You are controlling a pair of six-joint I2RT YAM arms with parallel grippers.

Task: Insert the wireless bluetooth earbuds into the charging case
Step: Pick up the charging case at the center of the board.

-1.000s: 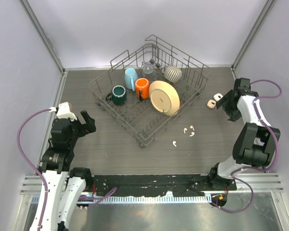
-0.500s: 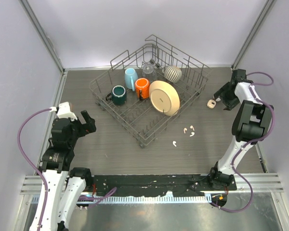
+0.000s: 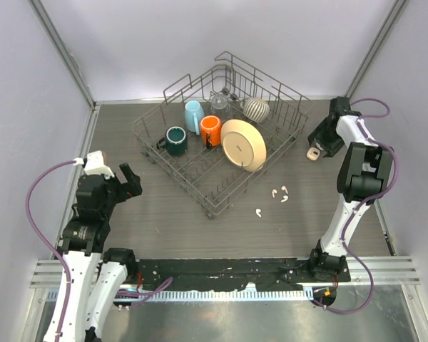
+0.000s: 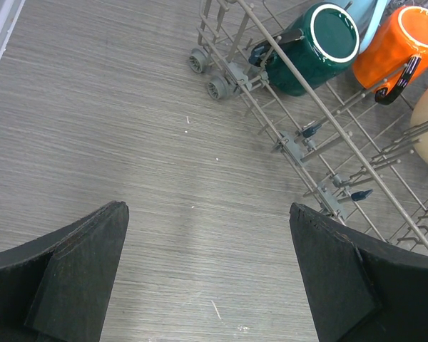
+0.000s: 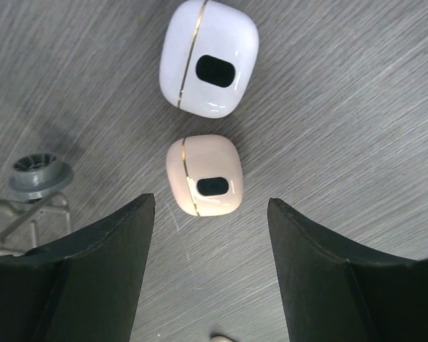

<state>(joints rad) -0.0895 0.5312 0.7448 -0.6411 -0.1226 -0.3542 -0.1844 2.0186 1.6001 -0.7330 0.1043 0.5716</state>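
Note:
Four tiny white and pinkish earbuds [image 3: 274, 192] [image 3: 284, 194] [image 3: 258, 211] lie on the table in front of the dish rack. Two closed charging cases lie at the far right: a white one [image 5: 208, 57] and a pinkish one [image 5: 205, 175], the pinkish one also seen in the top view [image 3: 313, 153]. My right gripper [image 5: 209, 205] is open just above the pinkish case, with its fingers [image 5: 107, 271] to either side of the case's near end. In the top view the right gripper [image 3: 321, 139] hides the white case. My left gripper [image 4: 207, 214] is open and empty over bare table, left of the rack.
A wire dish rack [image 3: 214, 206] fills the table's middle, holding a teal mug [image 3: 176, 140], a light blue cup [image 3: 193, 114], an orange mug [image 3: 211, 130], a cream plate [image 3: 244, 144] and a striped bowl [image 3: 256, 108]. One rack wheel [image 5: 39, 176] lies left of the cases.
My right gripper has moved a short way, over the two cases, and now hides the white case in the top view. The left arm has not moved.

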